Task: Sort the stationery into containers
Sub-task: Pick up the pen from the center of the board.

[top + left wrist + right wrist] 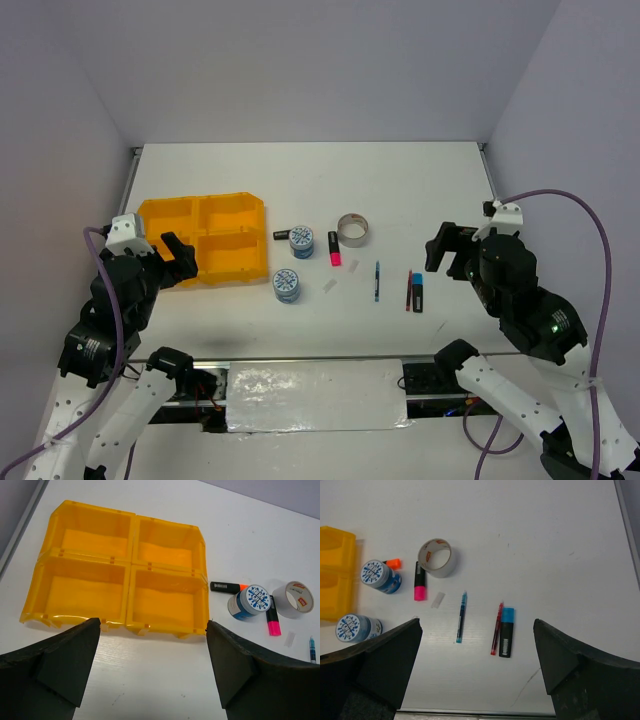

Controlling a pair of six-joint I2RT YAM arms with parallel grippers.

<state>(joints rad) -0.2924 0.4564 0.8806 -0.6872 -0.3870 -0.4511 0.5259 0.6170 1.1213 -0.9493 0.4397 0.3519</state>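
Observation:
The yellow-orange four-compartment tray (197, 232) sits at the left, and all its compartments (131, 564) show empty. To its right lie two blue-white jars (301, 241) (286, 285), a black marker with an orange cap (281, 235), a pink highlighter (334, 249) and a grey tape ring (353, 230). Further right lie a blue pen (462, 616), a red pen (496, 628) and a black marker with a blue cap (506, 632). My left gripper (152, 665) is open and empty, just in front of the tray. My right gripper (477, 665) is open and empty, above the table near the pens.
A small clear scrap (438, 599) lies between the pink highlighter and the blue pen. White walls close in the table at the left, back and right. The table's near edge (470, 712) shows at the bottom of my right wrist view.

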